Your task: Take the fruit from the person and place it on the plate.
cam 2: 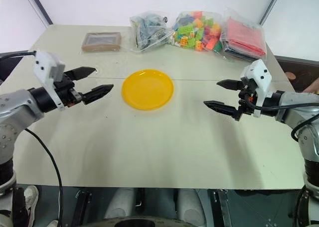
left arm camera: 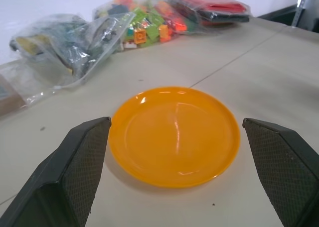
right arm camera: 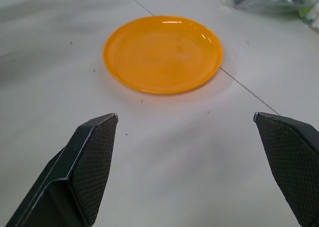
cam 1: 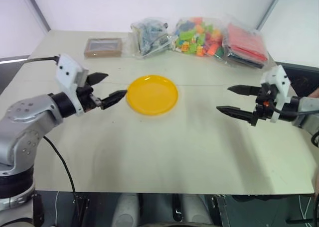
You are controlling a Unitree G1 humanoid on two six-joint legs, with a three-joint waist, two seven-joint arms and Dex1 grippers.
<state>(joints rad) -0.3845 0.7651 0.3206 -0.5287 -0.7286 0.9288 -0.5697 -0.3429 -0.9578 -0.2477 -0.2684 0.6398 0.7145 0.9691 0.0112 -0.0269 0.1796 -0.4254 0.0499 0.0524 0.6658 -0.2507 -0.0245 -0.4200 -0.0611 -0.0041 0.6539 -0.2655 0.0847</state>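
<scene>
The yellow-orange plate (cam 1: 152, 94) lies bare on the pale table, a little left of centre. My left gripper (cam 1: 115, 84) hovers open just left of the plate's rim, pointing at it; in the left wrist view its fingers (left arm camera: 75, 177) frame the plate (left arm camera: 174, 135). My right gripper (cam 1: 224, 98) is open too, well to the right of the plate and aimed toward it, with nothing between its fingers (right arm camera: 84, 162). A small part of the person's hand (cam 2: 312, 86) shows at the far right edge behind my right arm. The fruit is out of view.
Along the table's far edge lie a flat brown box (cam 1: 103, 47), a clear bag of grey parts (cam 1: 149, 35), a clear bag of colourful blocks (cam 1: 199, 36) and a red pack (cam 1: 245, 44). The table's front edge (cam 1: 164, 191) runs close below my arms.
</scene>
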